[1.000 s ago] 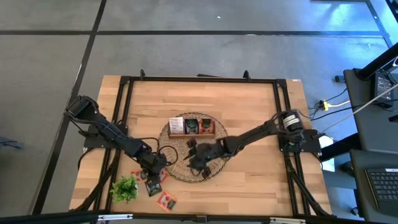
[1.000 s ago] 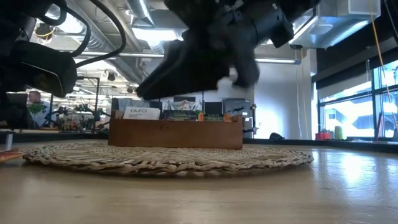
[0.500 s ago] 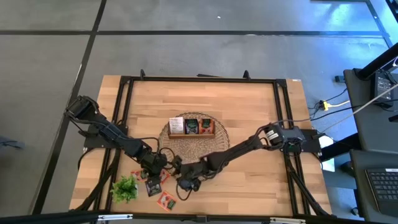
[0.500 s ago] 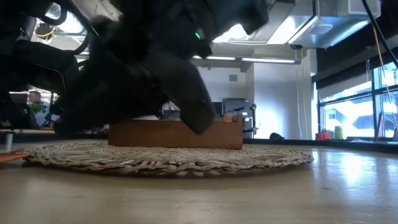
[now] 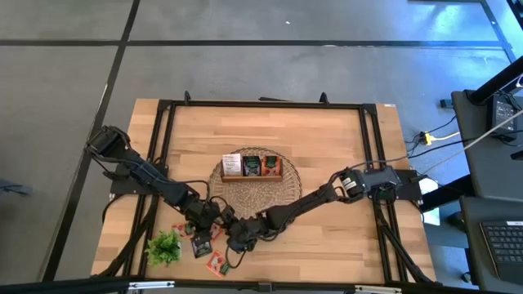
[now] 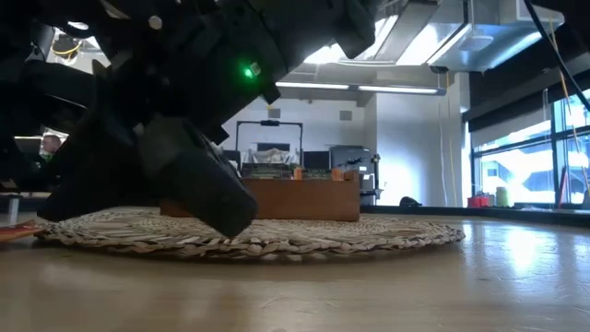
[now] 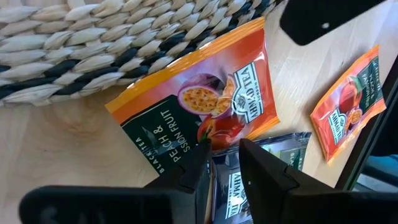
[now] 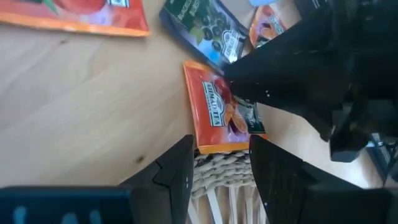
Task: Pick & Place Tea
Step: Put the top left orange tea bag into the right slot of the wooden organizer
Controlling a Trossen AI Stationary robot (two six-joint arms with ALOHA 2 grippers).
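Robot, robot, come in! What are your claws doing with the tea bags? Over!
Left gripper open over orange peach sachet. Right gripper open, close beside. Nothing held. Wicker mat edge touches sachet.

Mat: round wicker mat [image 5: 260, 194] at the table's middle.
Tray: brown wooden tray [image 5: 252, 175] on the mat's far part.
Plant: green sprig [image 5: 163, 247] near the front-left corner.
Table: light wood [image 5: 327, 147].
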